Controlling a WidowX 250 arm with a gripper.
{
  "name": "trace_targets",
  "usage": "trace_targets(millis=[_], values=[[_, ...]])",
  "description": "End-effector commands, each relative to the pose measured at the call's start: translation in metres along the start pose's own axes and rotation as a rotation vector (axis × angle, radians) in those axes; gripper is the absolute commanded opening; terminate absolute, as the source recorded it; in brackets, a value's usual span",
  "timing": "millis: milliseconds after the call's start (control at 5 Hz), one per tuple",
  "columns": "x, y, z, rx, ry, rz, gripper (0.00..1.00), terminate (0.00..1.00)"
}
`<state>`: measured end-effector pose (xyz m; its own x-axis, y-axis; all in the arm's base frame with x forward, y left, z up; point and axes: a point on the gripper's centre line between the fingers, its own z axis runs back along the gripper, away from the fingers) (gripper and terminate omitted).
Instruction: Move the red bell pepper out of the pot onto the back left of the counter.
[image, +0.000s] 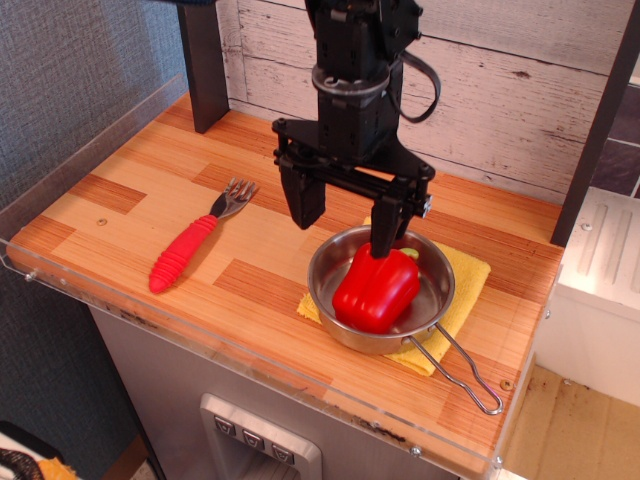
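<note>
The red bell pepper lies in the pot, a shallow steel pan with a looped wire handle pointing to the front right. The pot rests on the wooden counter at its right side. My black gripper is open, fingers pointing down, just above and behind the pot's left rim. Its right finger hangs in front of the pepper's top; its left finger is outside the pot to the left. The jaws hold nothing.
A yellow cloth lies under the pot. A red-handled fork lies on the counter's left half. A dark post stands at the back left corner. Clear acrylic edges the counter.
</note>
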<state>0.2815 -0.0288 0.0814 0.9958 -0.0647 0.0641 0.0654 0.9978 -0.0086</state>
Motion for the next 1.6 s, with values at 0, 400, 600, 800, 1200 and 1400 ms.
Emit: trace_targets(millis=[0,400,600,800,1200,1400], values=[[-0.013,-0.015,-0.009,0.007,-0.002,-0.043,1.0,0.0],[-0.016,-0.02,-0.028,0.036,0.025,-0.035,1.0,0.0],[-0.016,-0.015,-0.042,0.051,0.036,-0.011,1.0,0.0],[-0.014,-0.011,-0.044,0.051,0.039,0.004,1.0,0.0],[-0.009,-0.013,-0.029,0.047,-0.004,-0.019,0.0,0.0],[0.007,-0.001,0.003,0.024,-0.098,0.009,0.0,0.0]])
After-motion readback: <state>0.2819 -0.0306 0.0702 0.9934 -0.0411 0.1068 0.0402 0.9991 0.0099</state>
